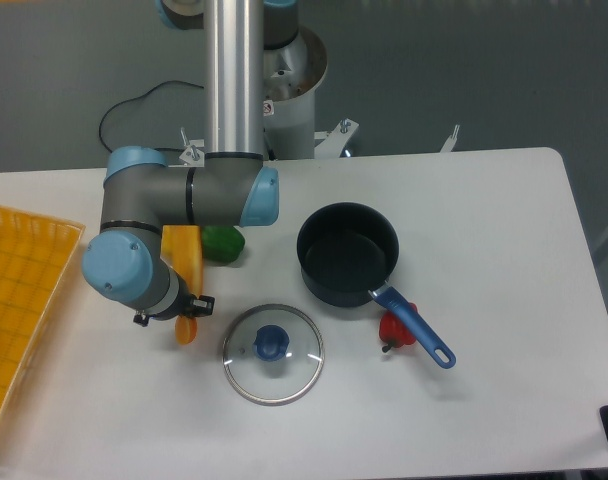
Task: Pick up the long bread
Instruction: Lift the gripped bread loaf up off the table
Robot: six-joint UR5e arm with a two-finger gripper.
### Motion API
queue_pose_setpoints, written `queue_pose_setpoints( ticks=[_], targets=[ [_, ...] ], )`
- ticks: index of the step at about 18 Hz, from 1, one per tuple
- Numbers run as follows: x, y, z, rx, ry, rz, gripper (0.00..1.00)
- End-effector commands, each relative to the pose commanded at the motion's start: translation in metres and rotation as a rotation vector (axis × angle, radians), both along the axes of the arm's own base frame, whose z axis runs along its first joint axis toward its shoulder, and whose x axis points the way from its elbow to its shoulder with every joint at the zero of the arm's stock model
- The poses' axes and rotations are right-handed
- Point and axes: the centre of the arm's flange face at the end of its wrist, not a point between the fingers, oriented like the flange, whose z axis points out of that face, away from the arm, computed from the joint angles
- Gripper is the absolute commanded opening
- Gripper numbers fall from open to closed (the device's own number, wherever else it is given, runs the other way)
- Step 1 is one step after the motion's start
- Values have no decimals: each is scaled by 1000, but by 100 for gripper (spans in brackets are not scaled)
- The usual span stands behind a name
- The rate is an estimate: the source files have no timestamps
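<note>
The long bread [189, 262] is a slim orange-yellow baguette lying lengthwise from under the arm's elbow down to a rounded tip near the glass lid. My gripper [184, 308] sits under the blue wrist joint at the bread's lower part. Its fingers are mostly hidden by the wrist, with only small dark bits showing on either side of the bread. The jaws appear shut on the bread, which looks slightly raised off the table.
A green pepper [224, 243] lies right beside the bread's upper end. A dark pot [306, 232] with a blue handle stands to the right, with a red pepper [394, 330] by the handle. A glass lid [273, 353] lies in front and a yellow tray [19, 300] at the left edge.
</note>
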Motion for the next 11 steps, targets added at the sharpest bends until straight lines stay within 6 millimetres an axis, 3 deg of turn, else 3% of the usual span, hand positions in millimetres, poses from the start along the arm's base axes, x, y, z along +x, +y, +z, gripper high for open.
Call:
queue_pose_setpoints(
  ticks=[11],
  targets=[
    [-3, -4, 24, -3, 8, 1, 17]
  ],
)
